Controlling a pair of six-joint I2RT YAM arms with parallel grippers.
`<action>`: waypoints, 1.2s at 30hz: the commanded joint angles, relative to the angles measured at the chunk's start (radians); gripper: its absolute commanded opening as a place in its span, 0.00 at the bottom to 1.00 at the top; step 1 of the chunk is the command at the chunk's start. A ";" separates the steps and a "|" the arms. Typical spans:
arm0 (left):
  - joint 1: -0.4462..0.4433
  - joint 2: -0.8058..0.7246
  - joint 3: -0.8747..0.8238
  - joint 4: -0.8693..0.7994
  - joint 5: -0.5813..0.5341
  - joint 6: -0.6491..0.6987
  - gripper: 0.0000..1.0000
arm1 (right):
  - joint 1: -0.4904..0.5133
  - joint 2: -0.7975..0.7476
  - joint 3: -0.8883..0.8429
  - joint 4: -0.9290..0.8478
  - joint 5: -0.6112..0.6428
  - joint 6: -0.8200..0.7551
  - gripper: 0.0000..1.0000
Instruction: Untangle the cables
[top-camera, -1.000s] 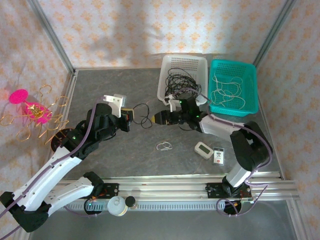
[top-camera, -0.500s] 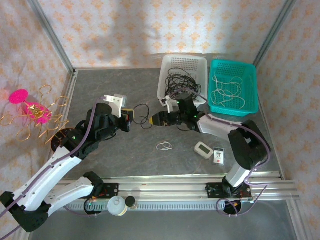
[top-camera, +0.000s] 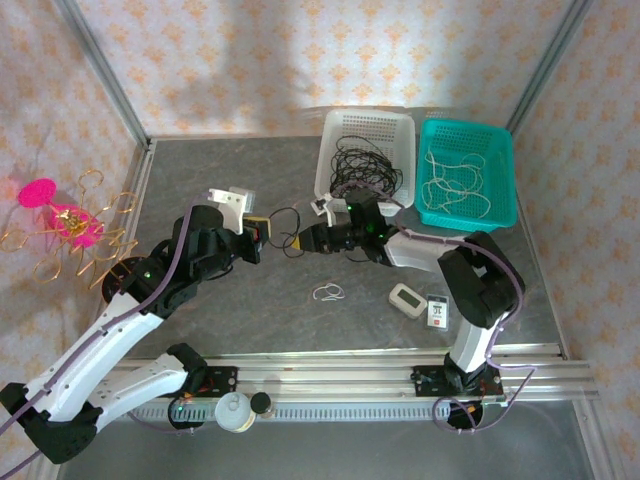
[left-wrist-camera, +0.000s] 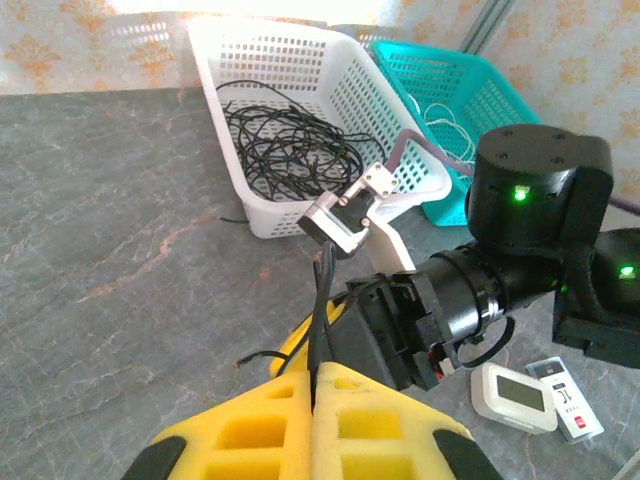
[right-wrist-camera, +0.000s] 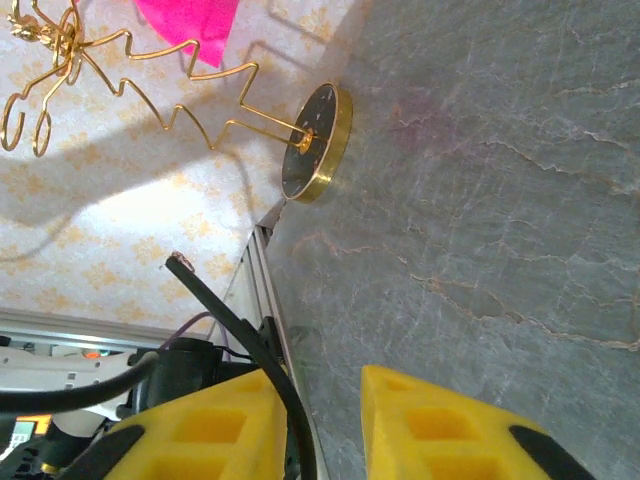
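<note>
Grey stone-look table (top-camera: 220, 180), patterned wallpaper on three sides. From the top camera: logged white basket (top-camera: 326, 160) at 1 o'clock of table centre, holding a black heap of cables (top-camera: 360, 160); teal basket (top-camera: 505, 185) just beside it at its 3 o'clock, holding white ones. Found left gripper (top-camera: 262, 231) and right gripper (top-camera: 301, 240) nose to nose near centre, a loop of black cable (top-camera: 288, 210) between them; one small white cable (top-camera: 328, 292) loose at 6 o'clock of the pair. From the left wrist: yellow pads (left-wrist-camera: 370, 420) pressed together on the black cable, strand running up toward 12 o'clock. From the right wrist: pads (right-wrist-camera: 440, 430) standing apart, a black cable, judged the same one, lying along the inner face of the 9 o'clock pad, not yet pinched. Judged as the second-grasp step: one point secured, the other not. Next move calls for closing on the strand, then drawing the grippers apart slowly, minding a snag in the loop or a slip from so thin a pinch.
</note>
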 joint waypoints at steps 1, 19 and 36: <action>-0.004 -0.011 0.036 0.011 0.016 -0.004 0.00 | 0.004 0.017 0.023 0.102 0.000 0.053 0.17; -0.010 -0.062 -0.167 -0.049 0.047 -0.047 0.00 | -0.208 -0.254 0.145 -0.081 0.741 0.124 0.00; -0.092 0.072 -0.284 0.169 0.161 -0.125 0.00 | -0.259 -0.269 0.259 0.089 0.957 0.453 0.06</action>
